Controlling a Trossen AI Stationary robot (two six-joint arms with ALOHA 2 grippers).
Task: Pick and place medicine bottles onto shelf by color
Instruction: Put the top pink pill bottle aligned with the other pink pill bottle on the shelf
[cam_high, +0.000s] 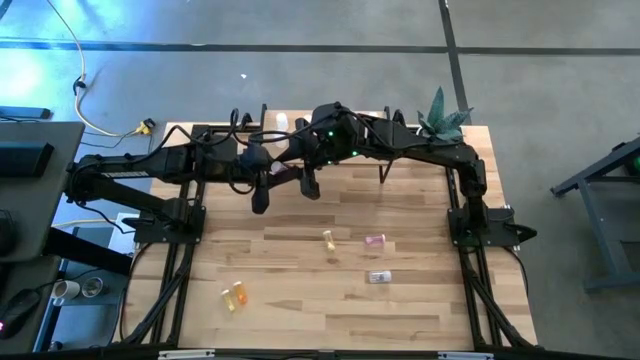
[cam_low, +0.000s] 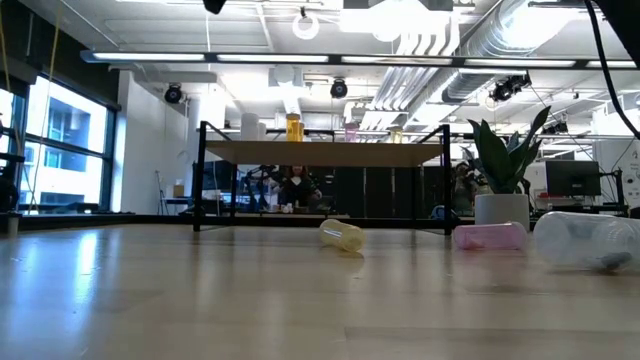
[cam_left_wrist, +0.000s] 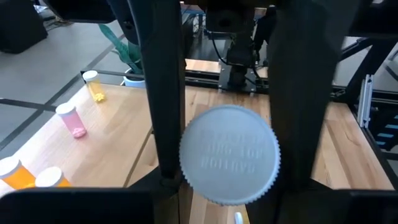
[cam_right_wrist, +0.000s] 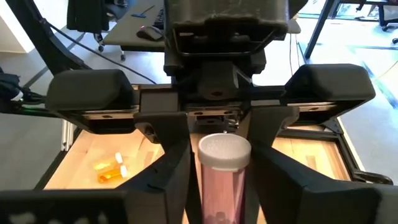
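Note:
A pink medicine bottle (cam_right_wrist: 221, 186) with a white cap (cam_left_wrist: 229, 154) hangs in the air at the far middle of the table, between my two grippers. My left gripper (cam_high: 277, 172) reaches in from the table's left and is shut on it. My right gripper (cam_high: 293, 170) comes from the right, open. Its fingers (cam_right_wrist: 177, 186) stand close on either side of the bottle's body without plainly touching. On the shelf (cam_low: 325, 153) stand a clear (cam_low: 250, 127), an orange (cam_low: 294, 127), a pink (cam_low: 351, 130) and a yellow bottle (cam_low: 396, 133). My left gripper pinches the pink bottle between its two fingers near the cap end (cam_right_wrist: 224, 149). The fingers come roughly level from the table's left and lie along the bottle. The cap faces back toward my left wrist. The bottle is lifted clear, tilted slightly.
On the tabletop lie a yellow bottle (cam_high: 328, 240), a pink one (cam_high: 374, 241), a clear one (cam_high: 379, 277) and an orange and yellow pair (cam_high: 235, 295) near the front left. A potted plant (cam_high: 443, 118) stands at the far right corner. Black frame rails (cam_high: 470, 260) run along both sides.

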